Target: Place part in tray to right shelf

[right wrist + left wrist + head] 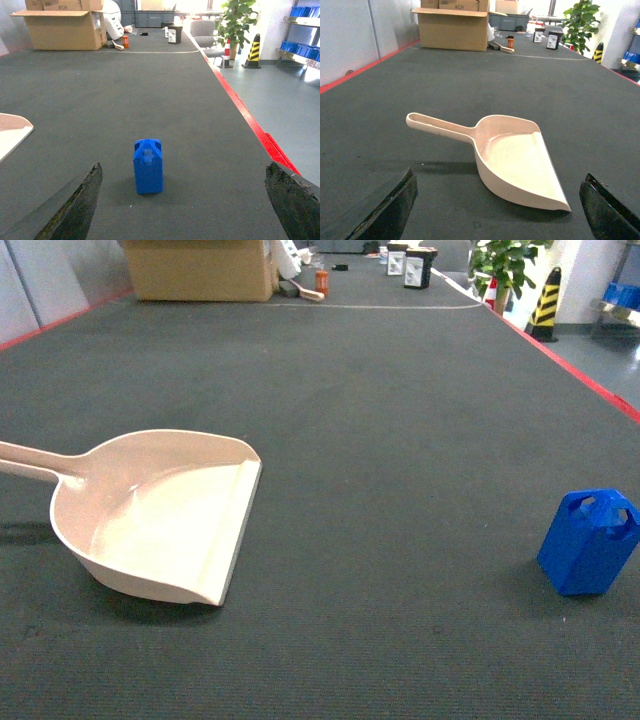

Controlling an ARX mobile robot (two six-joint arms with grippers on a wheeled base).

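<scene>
Dark grey bench [380, 440] with a ribbed mat surface, edged by a red line [570, 365] along its right side and another along the left. At the far end: an open cardboard box [200, 268], an orange bottle [321, 281] just right of it, and two small black-and-white containers [420, 267] further right. A thin pale line [400, 307] crosses the mat before them. Beyond the right edge: a potted plant [505, 262], a yellow-and-black striped cone [546, 302] and a red-and-white cone [227, 50] on a grey floor [295, 105]. Blue crates [305, 11] on racking at far right.
</scene>
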